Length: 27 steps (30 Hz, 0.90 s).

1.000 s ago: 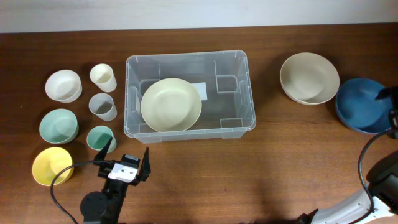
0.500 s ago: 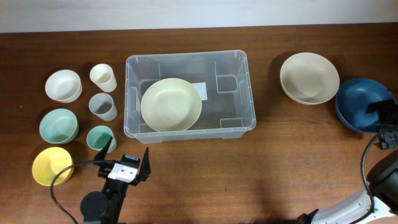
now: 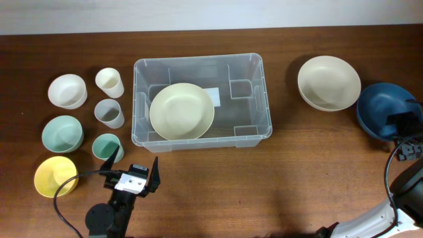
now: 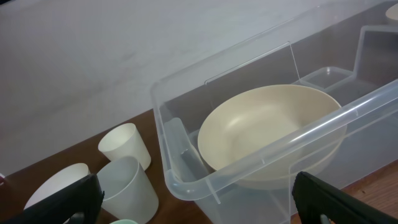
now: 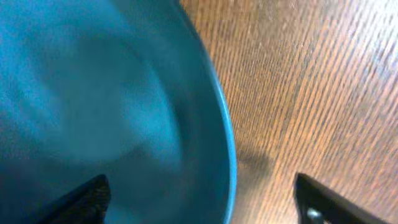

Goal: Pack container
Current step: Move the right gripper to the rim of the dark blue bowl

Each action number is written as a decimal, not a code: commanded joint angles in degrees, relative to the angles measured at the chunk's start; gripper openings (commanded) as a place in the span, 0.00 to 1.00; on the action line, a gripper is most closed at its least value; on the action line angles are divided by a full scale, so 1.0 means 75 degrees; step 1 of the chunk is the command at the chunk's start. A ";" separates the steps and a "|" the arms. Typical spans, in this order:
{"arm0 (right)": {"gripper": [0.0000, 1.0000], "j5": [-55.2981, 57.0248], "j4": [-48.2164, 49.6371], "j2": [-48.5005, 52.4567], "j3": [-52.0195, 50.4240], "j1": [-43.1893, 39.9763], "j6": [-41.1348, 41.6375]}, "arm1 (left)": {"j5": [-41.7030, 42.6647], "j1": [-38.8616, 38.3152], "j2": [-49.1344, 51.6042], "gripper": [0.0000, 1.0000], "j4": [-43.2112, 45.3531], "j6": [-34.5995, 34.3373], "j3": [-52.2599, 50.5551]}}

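Seemingly a robotics lab: plain wooden table (image 3: 310, 172) against a bare white wall (image 3: 198, 13).

Clear container (image 3: 198, 61) — navy bowl (image 3: 378, 109), yellow bowl (image 3: 54, 176), mint bowl (image 3: 63, 133).

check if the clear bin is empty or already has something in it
Not empty: the container holds one cream bowl, upright, in its left half.
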 commanded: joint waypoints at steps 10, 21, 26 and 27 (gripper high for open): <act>0.66 0.0154 0.0172 0.0638 -0.0070 -0.0015 0.0032 | 0.0035 0.0032 -0.0047 1.00 -0.0006 0.0067 -0.0038; 0.17 0.0152 0.0350 0.0635 -0.0041 -0.0064 0.0038 | 0.0035 0.0029 -0.0047 0.99 -0.0006 0.0067 -0.0038; 0.04 0.0108 0.0280 0.0635 0.0079 -0.0399 0.0035 | 0.0035 0.0032 -0.0047 0.99 -0.0006 0.0067 -0.0038; 0.04 0.0052 0.0239 0.0635 0.0119 -0.0501 0.0032 | 0.0035 0.0029 -0.0047 0.99 -0.0006 0.0067 -0.0038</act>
